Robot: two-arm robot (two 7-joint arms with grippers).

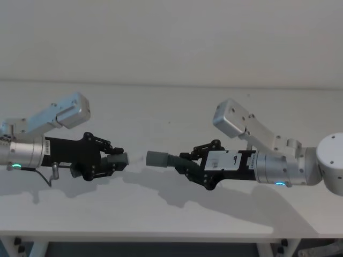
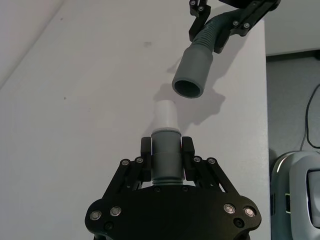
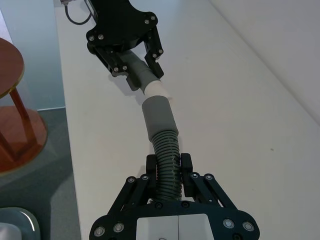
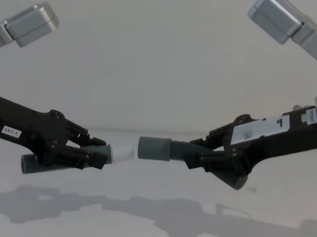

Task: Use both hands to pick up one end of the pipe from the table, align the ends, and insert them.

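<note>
Left claw (image 1: 119, 160) and right claw (image 1: 188, 164) (each clamping a pipe piece) point inward, cuffs just apart.

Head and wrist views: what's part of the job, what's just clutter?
Job:
- left end effector, shut on pale narrow cuff piece
- right end effector, shut on wide sleeve cuff piece
- table

Clutter:
- wooden stool
- white-grey device off the table

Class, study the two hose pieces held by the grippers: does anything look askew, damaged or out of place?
Nothing looks damaged or dropped. The left gripper holds the piece with the pale narrow cuff; the right gripper holds the wide cuff, facing it, with a small gap between, not yet inserted.
</note>
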